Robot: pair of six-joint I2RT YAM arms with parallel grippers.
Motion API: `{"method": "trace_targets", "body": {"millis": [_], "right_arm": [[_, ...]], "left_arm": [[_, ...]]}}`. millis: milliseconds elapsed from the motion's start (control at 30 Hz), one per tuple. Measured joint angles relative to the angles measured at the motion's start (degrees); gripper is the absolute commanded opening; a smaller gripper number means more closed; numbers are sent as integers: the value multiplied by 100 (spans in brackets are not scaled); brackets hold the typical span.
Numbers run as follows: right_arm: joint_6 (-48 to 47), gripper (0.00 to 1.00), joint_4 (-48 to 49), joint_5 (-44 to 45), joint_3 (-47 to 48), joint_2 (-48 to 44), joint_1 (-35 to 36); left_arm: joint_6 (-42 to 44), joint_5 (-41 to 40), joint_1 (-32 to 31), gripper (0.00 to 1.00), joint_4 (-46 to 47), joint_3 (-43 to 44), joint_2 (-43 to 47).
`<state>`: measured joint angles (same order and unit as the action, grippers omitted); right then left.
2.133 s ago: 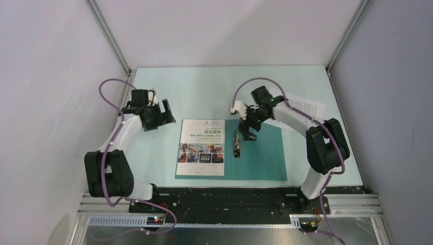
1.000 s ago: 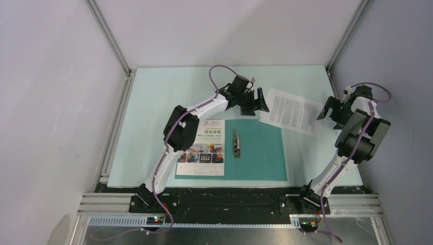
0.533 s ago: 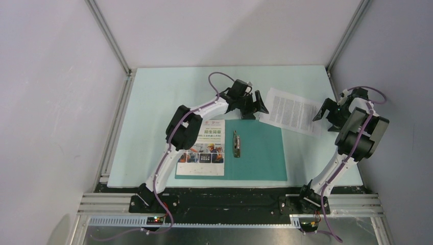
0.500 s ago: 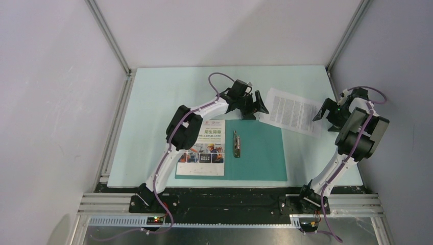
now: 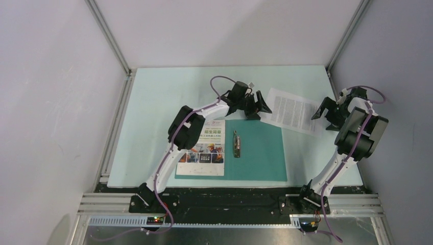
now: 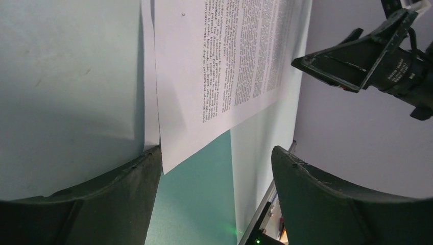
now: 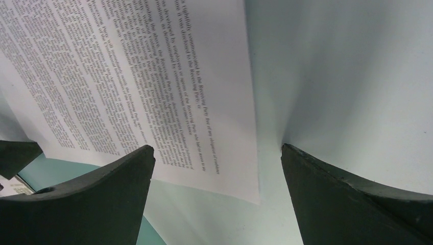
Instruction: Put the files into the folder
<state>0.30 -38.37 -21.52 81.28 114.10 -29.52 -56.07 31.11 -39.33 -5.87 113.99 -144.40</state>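
The teal folder (image 5: 258, 153) lies open on the table, its metal clip (image 5: 236, 144) along the spine. The brochure page (image 5: 201, 148) rests on the folder's left half. The text sheet (image 5: 293, 111) lies flat at the back right, its near-left corner over the folder's far corner. My left gripper (image 5: 260, 108) stands open at the sheet's left edge. In the left wrist view the sheet's corner (image 6: 204, 92) reaches beside one finger, above the folder (image 6: 199, 204). My right gripper (image 5: 323, 111) is open at the sheet's right edge, straddling its corner (image 7: 153, 87).
The pale green table mat (image 5: 168, 97) is ringed by grey walls and an aluminium frame (image 5: 110, 46). The right gripper (image 6: 367, 61) shows across the sheet in the left wrist view. Both arm bases sit on the black rail (image 5: 230, 201) at the near edge.
The left arm swung from the table's left side to the text sheet's left edge and has nudged right. The right arm left the folder and edged in at the sheet's right edge.
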Motion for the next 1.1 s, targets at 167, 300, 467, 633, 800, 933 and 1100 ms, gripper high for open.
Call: {"method": "trace_targets", "body": {"millis": [167, 300, 467, 633, 800, 933, 1100], "right_arm": [[24, 98, 46, -107, 0, 13, 55], [35, 99, 61, -146, 0, 22, 74], [37, 97, 63, -144, 0, 22, 90], [37, 99, 74, -140, 0, 22, 129], [37, 99, 79, -138, 0, 22, 179], [37, 99, 81, -122, 0, 22, 192], [37, 99, 79, -122, 0, 22, 195]], "left_arm": [[-291, 358, -2, 84, 627, -11, -168], [-564, 586, -4, 85, 1115, -22, -208], [-841, 798, -15, 87, 1652, -22, -210], [-992, 765, -59, 89, 1827, -22, -232], [-966, 345, -129, 81, 1270, -28, -232], [-981, 138, -155, 65, 914, -63, -254], [-979, -7, -186, 40, 868, -50, -328]]}}
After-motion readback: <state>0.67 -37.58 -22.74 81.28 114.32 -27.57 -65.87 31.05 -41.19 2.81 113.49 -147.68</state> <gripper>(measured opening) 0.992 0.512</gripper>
